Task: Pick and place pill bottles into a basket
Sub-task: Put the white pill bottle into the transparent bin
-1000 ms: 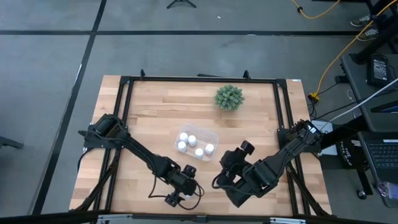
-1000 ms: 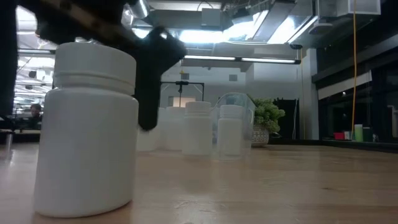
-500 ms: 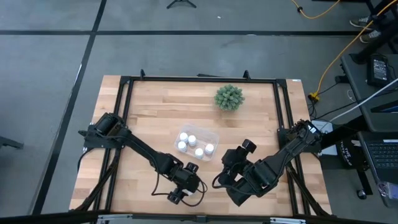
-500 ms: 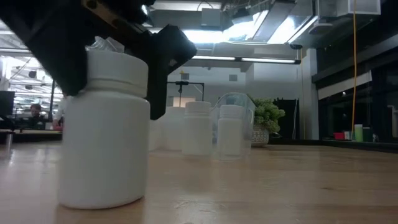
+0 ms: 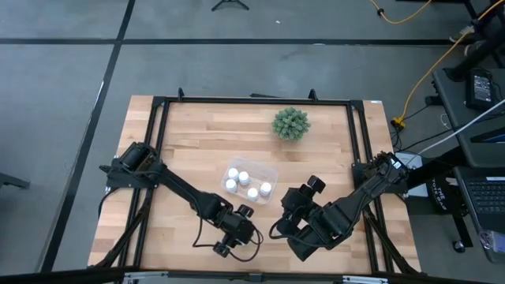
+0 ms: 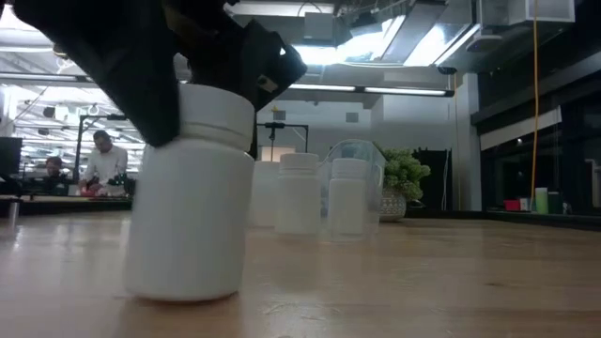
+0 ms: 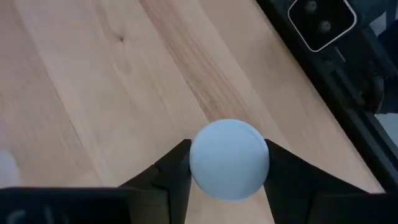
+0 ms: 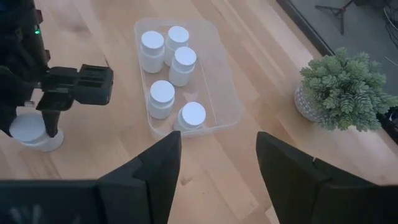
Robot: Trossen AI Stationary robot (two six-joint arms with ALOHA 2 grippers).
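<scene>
One white pill bottle (image 7: 229,158) stands on the wood table near its front edge, left of centre, and shows big in the low view (image 6: 192,207). My left gripper (image 5: 225,248) is shut on it. The clear basket (image 5: 270,173) lies at mid table with several white pill bottles (image 8: 163,98) standing in it. My right gripper (image 8: 217,168) hovers open above the table to the right of the basket (image 8: 211,68), its fingers around nothing. My left gripper pinches the pill bottle's cap (image 7: 196,163) between its two fingers (image 7: 171,177), one on each side. The fingers slant down onto it from the table's far left. The bottle stands upright with its base (image 6: 183,289) on the table.
A green spiky plant (image 5: 290,124) stands in a pot at the far side of the table. Black frame rails (image 5: 155,142) run along the table's left, right and far sides. Bare wood lies between the basket and the held bottle. A person (image 6: 101,160) shows in the room behind.
My left gripper has shut on the pill bottle's cap and gone a little toward the table's right edge. The bottle has slid that way along the table, still upright. My right gripper has kept its place.
</scene>
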